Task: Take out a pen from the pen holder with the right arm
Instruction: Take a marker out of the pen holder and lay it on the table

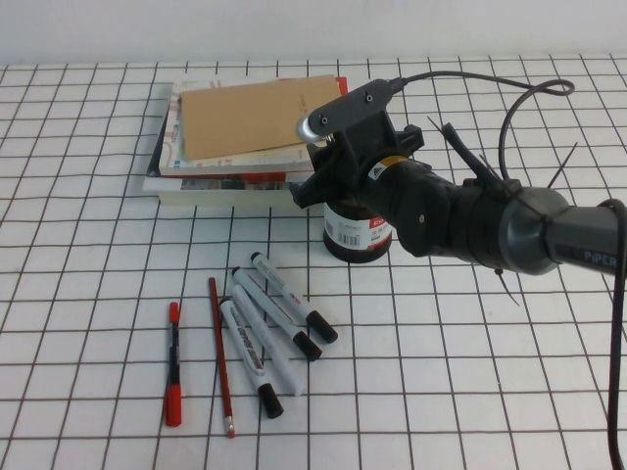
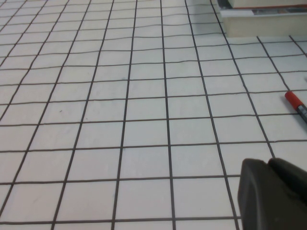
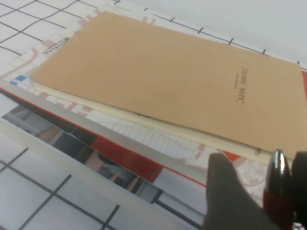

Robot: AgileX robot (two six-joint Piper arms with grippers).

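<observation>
The pen holder (image 1: 357, 235) is a black can with a white and red label, standing in front of the book stack. My right gripper (image 1: 328, 178) hovers directly over it, and the arm hides the holder's mouth in the high view. In the right wrist view the right gripper (image 3: 259, 170) is open. A dark red pen with a shiny silver tip (image 3: 278, 184) stands between the fingers, close against one finger, with a gap to the other finger (image 3: 225, 191). My left gripper (image 2: 271, 165) is shut, low over bare table, out of the high view.
A stack of books with a brown notebook on top (image 1: 250, 122) lies behind the holder. On the table in front lie four grey markers (image 1: 279, 318), a red pencil (image 1: 221, 357) and a red pen (image 1: 173, 364), whose red tip (image 2: 293, 101) shows in the left wrist view.
</observation>
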